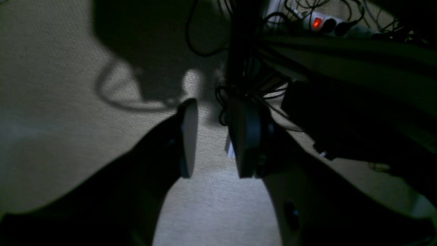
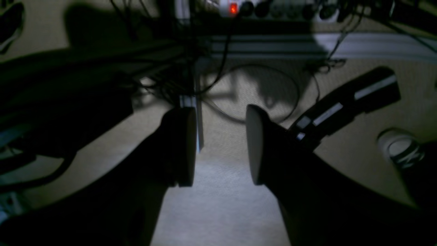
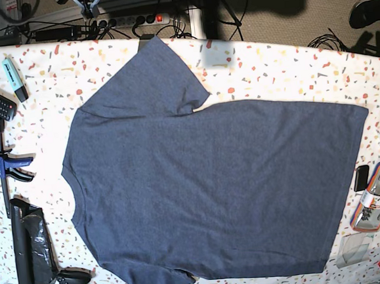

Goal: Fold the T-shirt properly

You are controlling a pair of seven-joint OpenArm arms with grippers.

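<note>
Your large dark navy-blue cotton T-shirt (image 3: 213, 186) lies flat and unfolded on the speckled white table (image 3: 283, 65), so folding hasn't begun. Its long axis runs left-right in the base view, neckline left, hem right. Both jaws stand apart, empty, over carpet; bring them to a sleeve edge.

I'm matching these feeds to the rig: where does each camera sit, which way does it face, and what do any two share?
Left wrist: on the left arm, looking past the left gripper, jaws apart, at carpet and cables.
Right wrist: on the right arm, past the right gripper, jaws apart, at the same kind of carpet.
Base: overhead, facing down at the T-shirt spread on the table; only bits of the arms show at the top edge.
Shared: all three show a lit power strip.
</note>
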